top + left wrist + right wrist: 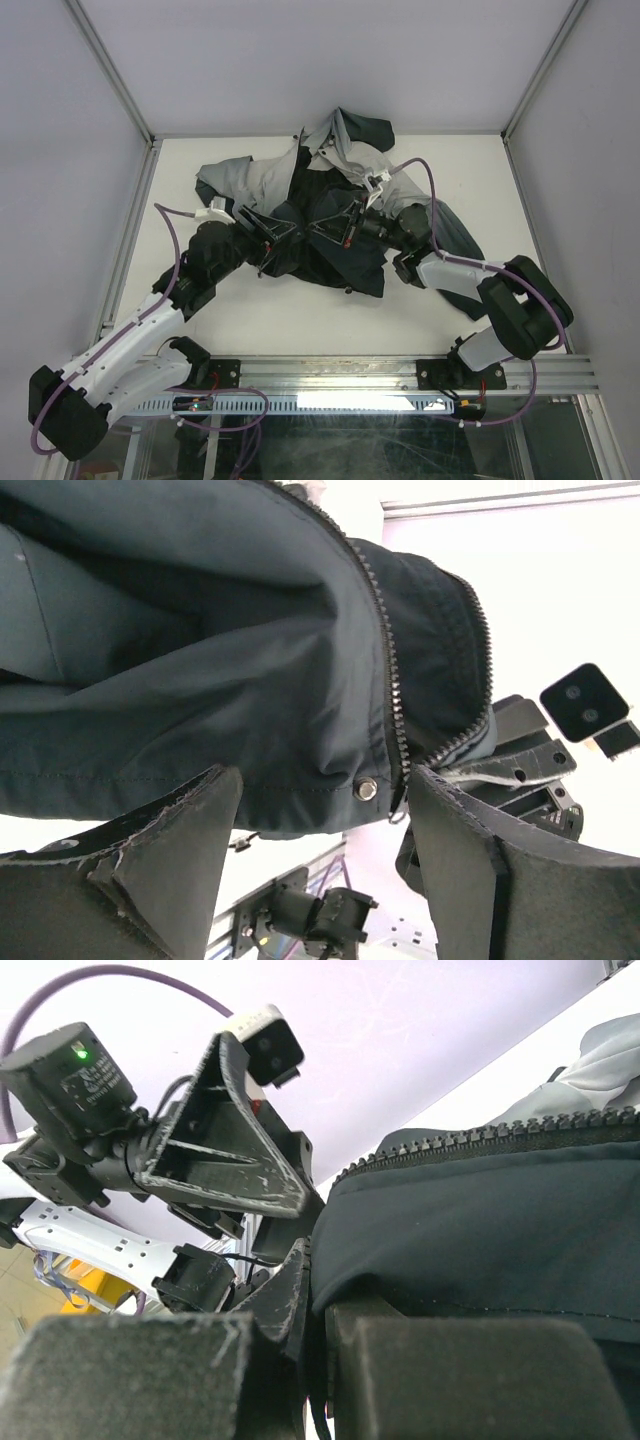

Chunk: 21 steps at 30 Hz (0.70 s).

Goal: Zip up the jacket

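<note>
Soft grey-to-dark-teal hooded fabric jacket (262, 180), far centre of the counter. Right hand (320, 1345) pinches its dark hem; left hand (322, 782), spread, flanks the dark zipper's (385, 650) foot. Step, apparently: engaging the zipper; next, aligning both tooth rows.

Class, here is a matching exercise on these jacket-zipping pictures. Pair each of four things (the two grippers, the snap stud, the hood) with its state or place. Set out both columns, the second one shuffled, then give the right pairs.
Column one
1. left gripper
2. right gripper
3. snap stud
4. hood

Column two
A. bunched at the far edge of the table
B. shut, pinching dark fabric of the jacket
C. open, fingers wide apart
D. silvery, beside the zipper teeth

Pairs: 1-C, 2-B, 3-D, 4-A
</note>
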Each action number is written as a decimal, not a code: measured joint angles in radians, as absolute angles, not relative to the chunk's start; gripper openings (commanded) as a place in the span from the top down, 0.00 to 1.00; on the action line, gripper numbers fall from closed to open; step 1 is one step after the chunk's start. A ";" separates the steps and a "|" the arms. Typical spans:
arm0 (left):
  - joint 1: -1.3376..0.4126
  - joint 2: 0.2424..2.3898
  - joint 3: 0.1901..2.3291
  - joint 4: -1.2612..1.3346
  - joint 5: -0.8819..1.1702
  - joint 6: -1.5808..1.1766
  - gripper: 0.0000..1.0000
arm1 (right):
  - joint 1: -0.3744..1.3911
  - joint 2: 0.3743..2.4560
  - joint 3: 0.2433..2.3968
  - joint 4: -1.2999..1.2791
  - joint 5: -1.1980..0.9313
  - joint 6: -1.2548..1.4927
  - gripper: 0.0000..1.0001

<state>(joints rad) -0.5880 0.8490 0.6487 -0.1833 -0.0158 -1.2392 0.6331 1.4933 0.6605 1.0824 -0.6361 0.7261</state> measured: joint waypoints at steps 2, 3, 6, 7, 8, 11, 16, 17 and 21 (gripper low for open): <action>-0.588 0.855 0.625 -0.161 -0.012 -1.283 0.33 | 0.638 1.493 0.657 1.085 -0.630 0.725 1.00; -0.588 0.857 0.610 -0.145 -0.008 -1.308 0.33 | 0.640 1.493 0.656 1.087 -0.627 0.725 1.00; -0.588 0.857 0.566 -0.092 0.007 -1.377 0.31 | 0.648 1.493 0.656 1.089 -0.617 0.723 1.00; -0.588 0.857 0.556 -0.077 0.009 -1.392 0.31 | 0.649 1.493 0.656 1.089 -0.615 0.722 1.00; -0.588 0.857 0.549 -0.069 0.010 -1.406 0.30 | 0.651 1.493 0.656 1.089 -0.613 0.722 1.00; -0.588 0.858 0.538 -0.034 0.010 -1.443 0.31 | 0.654 1.493 0.656 1.089 -0.609 0.716 1.00; -0.588 0.867 0.493 0.077 0.019 -1.494 0.35 | 0.659 1.493 0.656 1.092 -0.606 0.715 1.00; -0.588 0.874 0.479 0.100 0.027 -1.505 0.36 | 0.659 1.493 0.656 1.093 -0.606 0.715 1.00; -0.588 0.914 0.450 0.175 0.043 -1.538 0.49 | 0.664 1.493 0.656 1.096 -0.605 0.715 1.00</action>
<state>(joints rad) -0.5880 0.9138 0.4496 0.1753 0.0425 -1.5375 0.6640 1.4933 0.6559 1.0958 -0.6048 0.7151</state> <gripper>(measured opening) 0.618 0.040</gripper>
